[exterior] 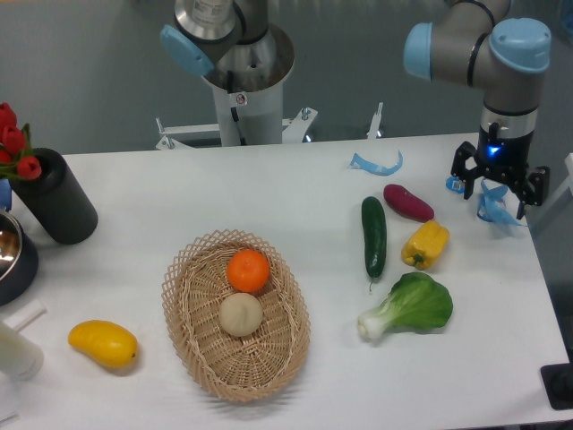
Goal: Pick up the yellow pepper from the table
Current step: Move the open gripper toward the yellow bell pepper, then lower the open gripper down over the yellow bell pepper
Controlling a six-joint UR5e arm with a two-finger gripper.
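Nearest me, the basket sat mid-table holding an orange and a pale round thing, with the mango lying loose off to its left; I read those as distractors, kept well apart from the target so a yellow lookalike would not be in reach. To the right lay the bok choy, and just behind it the pepper, resting on its side on the table, just right of the cucumber and just in front of the purple sweet potato. It touched none of them that I could see, which left room for fingers on either flank. Farther back, the gripper hovered above the table's right rear corner, near some blue tape scraps, pointing down with its jaws spread and holding nothing. I judged the pick not yet begun: the gripper stood behind and to the right of the pepper, so my next move would be across to it, then down
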